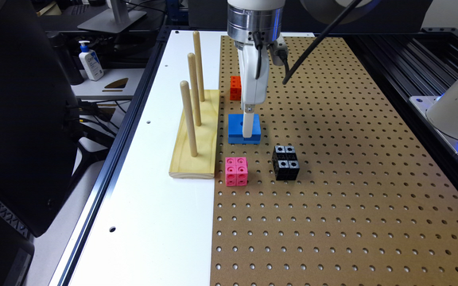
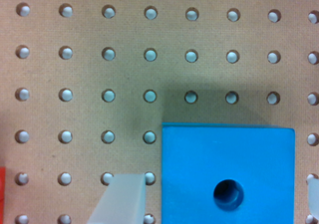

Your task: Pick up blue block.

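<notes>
1. your white panda gripper (image 1: 249, 133) stands upright over the flat square bright-blue plastic block (image 1: 237, 128), which lies flat on the brown perforated pegboard (image 1: 352, 167), near that board's edge on the exterior view's left.
2. in the wrist view the pale fingers (image 2: 122, 199) straddle the blue block (image 2: 227, 159): one sits just beside one side, with a thin strip of board between, and the other is a sliver at the picture's rim past the opposite side. the pincer is released, its jaws spread wider than the block, gripping nothing.
3. the block's round centre hole (image 2: 229, 194) faces up, and its top edge runs square to the rows of peg holes.
4. crowding on the exterior view's left: the pale wooden base with three upright dowels (image 1: 194, 135) lies on the white tabletop (image 1: 149, 222), its long edge close to the block, a narrow lane of board between them.
5. beyond the block, an orange studded cube (image 1: 235, 87) sits partly behind the gripper body; a red sliver (image 2: 2, 194) at the wrist view's edge may be the same cube, though you cannot tell.
6. nearer the camera, a pink studded cube (image 1: 236, 171) and a black studded cube (image 1: 285, 162) stand apart from the block and from each other.
7. open room lies towards the exterior view's right, where bare pegboard runs to the black frame rail (image 1: 412, 79).
</notes>
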`<control>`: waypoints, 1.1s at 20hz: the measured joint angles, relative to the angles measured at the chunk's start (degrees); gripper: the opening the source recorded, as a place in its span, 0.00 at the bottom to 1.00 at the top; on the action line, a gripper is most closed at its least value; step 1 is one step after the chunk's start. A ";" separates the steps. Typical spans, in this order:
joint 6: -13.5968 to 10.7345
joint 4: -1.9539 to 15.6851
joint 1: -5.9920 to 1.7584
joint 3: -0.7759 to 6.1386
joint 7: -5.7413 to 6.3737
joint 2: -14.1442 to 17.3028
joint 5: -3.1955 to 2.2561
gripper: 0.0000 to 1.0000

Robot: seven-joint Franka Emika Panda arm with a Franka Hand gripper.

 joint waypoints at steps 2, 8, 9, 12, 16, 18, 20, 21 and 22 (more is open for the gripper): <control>0.04 0.02 -0.01 -0.01 0.00 0.00 0.00 1.00; 5.19 0.31 0.00 -0.06 0.09 4.88 -0.13 1.00; 5.06 0.60 0.00 -0.06 0.12 4.82 -0.16 1.00; 5.32 0.93 -0.01 -0.07 0.12 5.21 -0.16 1.00; 5.36 1.31 0.00 -0.07 0.12 5.46 -0.16 1.00; 5.35 2.23 0.02 -0.06 0.12 6.02 -0.16 0.00; 5.35 2.23 0.02 -0.06 0.12 6.02 -0.16 0.00; 5.35 2.23 0.02 -0.06 0.12 6.02 -0.16 0.00; 5.35 2.23 0.02 -0.06 0.12 6.02 -0.16 0.00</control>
